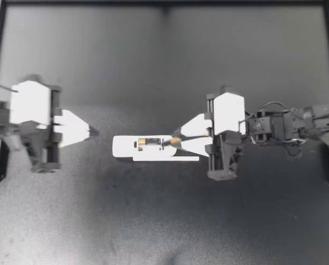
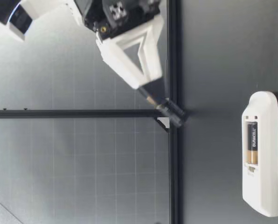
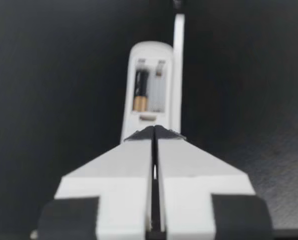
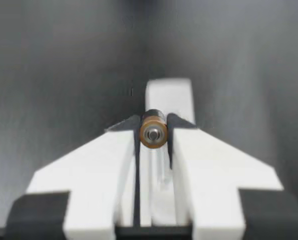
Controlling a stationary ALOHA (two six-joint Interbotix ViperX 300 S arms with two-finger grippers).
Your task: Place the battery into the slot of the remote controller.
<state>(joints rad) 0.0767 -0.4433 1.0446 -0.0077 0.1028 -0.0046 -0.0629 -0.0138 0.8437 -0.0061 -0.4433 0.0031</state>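
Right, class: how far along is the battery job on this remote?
Done: one battery sits in the remote. In hand: the right end effector grips a second battery above the remote's end. Left: seating it in the empty slot. The left end effector is shut, empty.

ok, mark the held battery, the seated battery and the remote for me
held battery (image 4: 153, 131): right wrist view, on its terminal end face.
seated battery (image 2: 252, 139): low view, on the black part of its body.
remote (image 1: 123, 147): top view, on its bare rounded end.
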